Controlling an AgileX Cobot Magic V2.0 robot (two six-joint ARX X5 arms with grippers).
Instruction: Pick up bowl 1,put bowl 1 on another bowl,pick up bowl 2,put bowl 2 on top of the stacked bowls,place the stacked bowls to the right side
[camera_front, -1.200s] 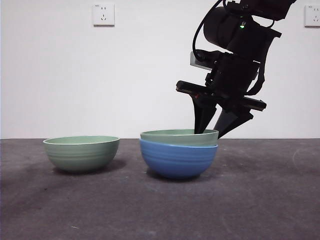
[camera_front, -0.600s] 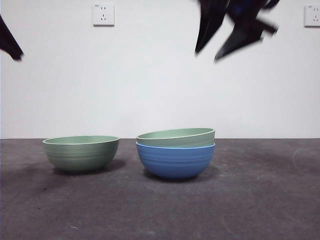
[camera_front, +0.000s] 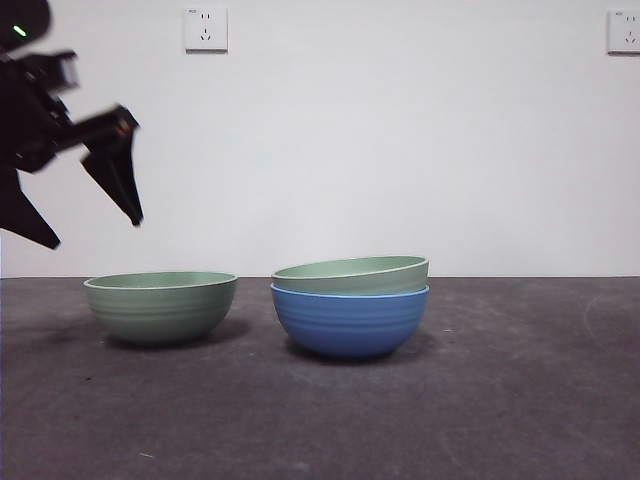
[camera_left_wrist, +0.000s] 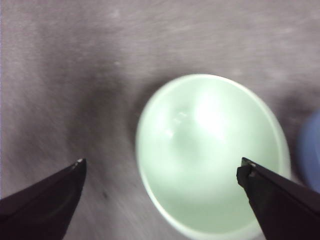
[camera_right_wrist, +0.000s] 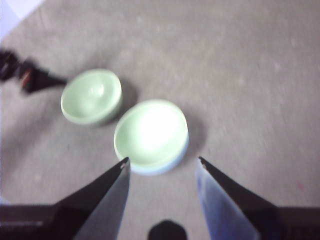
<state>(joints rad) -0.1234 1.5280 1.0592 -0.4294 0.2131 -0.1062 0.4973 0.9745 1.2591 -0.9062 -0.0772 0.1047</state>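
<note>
Bowl 1 (camera_front: 350, 272), pale green, sits nested and slightly tilted in another bowl, the blue ribbed one (camera_front: 350, 320), at the table's middle. Bowl 2 (camera_front: 160, 305), also pale green, stands alone to its left. My left gripper (camera_front: 92, 230) hangs open above and to the left of bowl 2. In the left wrist view bowl 2 (camera_left_wrist: 210, 155) lies between the spread jaws of the left gripper (camera_left_wrist: 162, 167), well below them. My right gripper (camera_right_wrist: 162, 160) is open and empty, high above the nested pair (camera_right_wrist: 150, 132), and is out of the front view.
The dark grey table (camera_front: 520, 400) stretches right of the blue bowl. A white wall with two sockets (camera_front: 206, 29) stands behind. The right wrist view shows bowl 2 (camera_right_wrist: 92, 96) with the left arm (camera_right_wrist: 25, 75) beside it.
The right gripper let go of bowl 1 and rose out of the front view. The left arm came in from the left edge and moved down toward bowl 2.
</note>
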